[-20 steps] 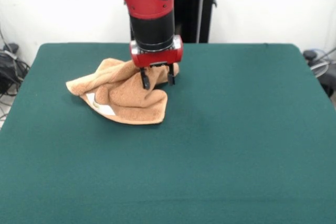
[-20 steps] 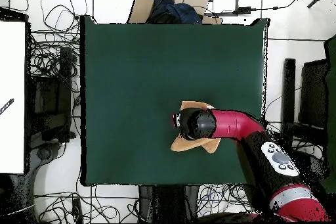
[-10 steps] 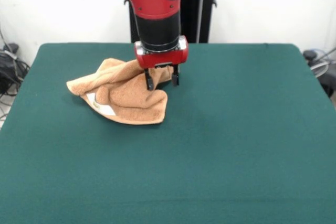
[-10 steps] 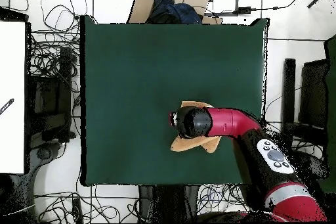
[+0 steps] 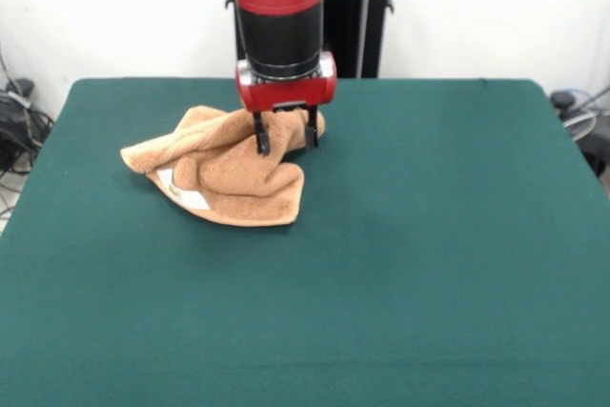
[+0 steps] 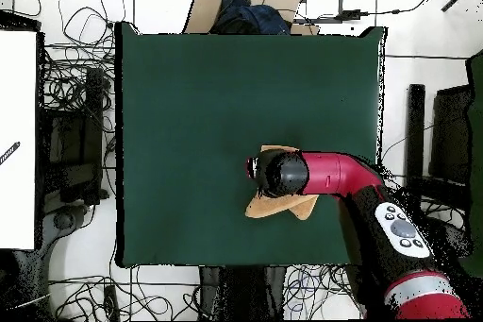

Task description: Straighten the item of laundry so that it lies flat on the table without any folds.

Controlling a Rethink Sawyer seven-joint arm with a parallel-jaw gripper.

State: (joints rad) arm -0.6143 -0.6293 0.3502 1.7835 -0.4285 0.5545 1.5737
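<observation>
The item of laundry (image 5: pixel 224 176) is an orange-tan towel lying crumpled in several folds on the left far part of the green table (image 5: pixel 429 264). A white label (image 5: pixel 191 198) shows at its near left edge. My gripper (image 5: pixel 285 144) points straight down over the towel's far right end, open. Its two black fingers (image 5: pixel 260 143) stand on either side of a raised fold, with the tips above the cloth. In the overhead view the arm's wrist (image 6: pixel 281 174) covers the gripper and the towel's middle. Only the towel's edges (image 6: pixel 272 208) show there.
The towel lies far from every edge of the table (image 6: pixel 208 101). A black stand (image 5: pixel 357 16) rises behind the table. A cardboard box (image 6: pixel 247 2), tangled cables (image 6: pixel 80 101) and a white board (image 6: pixel 17 139) lie on the floor round it.
The gripper shifted slightly right, then came back left and a little upward. It stayed open. The towel's shape has not changed.
</observation>
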